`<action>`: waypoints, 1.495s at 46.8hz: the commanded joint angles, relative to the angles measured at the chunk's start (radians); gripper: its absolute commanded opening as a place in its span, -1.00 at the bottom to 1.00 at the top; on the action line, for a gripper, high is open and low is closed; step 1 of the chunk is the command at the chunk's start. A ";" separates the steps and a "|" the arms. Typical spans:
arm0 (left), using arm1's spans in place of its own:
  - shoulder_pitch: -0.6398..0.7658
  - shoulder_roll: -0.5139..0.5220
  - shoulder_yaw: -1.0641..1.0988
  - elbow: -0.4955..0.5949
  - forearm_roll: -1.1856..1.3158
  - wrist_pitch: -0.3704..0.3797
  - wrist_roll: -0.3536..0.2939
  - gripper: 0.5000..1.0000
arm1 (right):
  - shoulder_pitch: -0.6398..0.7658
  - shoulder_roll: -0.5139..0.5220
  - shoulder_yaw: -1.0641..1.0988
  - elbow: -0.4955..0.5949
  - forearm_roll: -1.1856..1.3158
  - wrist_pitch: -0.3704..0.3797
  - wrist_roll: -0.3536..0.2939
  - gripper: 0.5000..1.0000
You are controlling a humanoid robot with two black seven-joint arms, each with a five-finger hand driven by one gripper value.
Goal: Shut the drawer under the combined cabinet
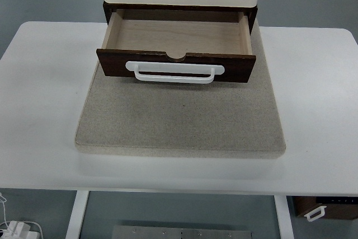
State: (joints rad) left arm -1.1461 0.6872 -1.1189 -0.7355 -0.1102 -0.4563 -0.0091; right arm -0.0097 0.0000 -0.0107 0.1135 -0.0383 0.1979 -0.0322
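Though no robot hand visible, dark drawer [176, 48] pulled out, white handle [175, 72] frontward.

Dark wood drawer [175, 43], seemingly glossy plastic handle [174, 72], rough mat [180, 116].

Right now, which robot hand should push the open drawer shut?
Neither hand is in view, so the picture favors no side. The open drawer sits centered on the mat, its white handle spanning the middle of the dark front. Left or right could probably reach it equally.
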 commanded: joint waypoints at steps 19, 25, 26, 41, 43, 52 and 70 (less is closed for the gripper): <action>-0.029 0.121 0.001 -0.369 0.187 0.004 0.000 1.00 | 0.000 0.000 0.000 0.000 0.000 0.000 0.000 0.81; -0.029 0.141 0.034 -0.492 0.192 0.002 0.001 1.00 | 0.000 0.000 0.000 0.000 0.000 0.000 0.000 0.81; -0.029 0.144 0.045 -0.511 0.192 0.002 0.001 1.00 | 0.000 0.000 0.000 0.000 0.000 0.000 0.000 0.81; -0.073 0.146 0.272 -0.717 0.337 -0.001 0.001 1.00 | 0.000 0.000 0.000 0.000 0.000 0.000 0.000 0.81; -0.092 0.146 0.316 -0.737 0.342 -0.002 0.001 1.00 | 0.000 0.000 0.000 0.000 0.000 0.000 0.000 0.81; -0.162 0.132 0.499 -0.832 0.380 -0.002 0.004 1.00 | -0.001 0.000 0.000 0.000 0.000 0.000 0.000 0.81; -0.150 -0.031 0.729 -0.912 0.653 -0.002 0.009 1.00 | -0.001 0.000 0.000 0.000 0.000 0.000 0.000 0.81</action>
State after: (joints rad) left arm -1.2992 0.6830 -0.4205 -1.6397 0.5080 -0.4589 -0.0005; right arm -0.0097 0.0000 -0.0107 0.1135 -0.0383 0.1979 -0.0321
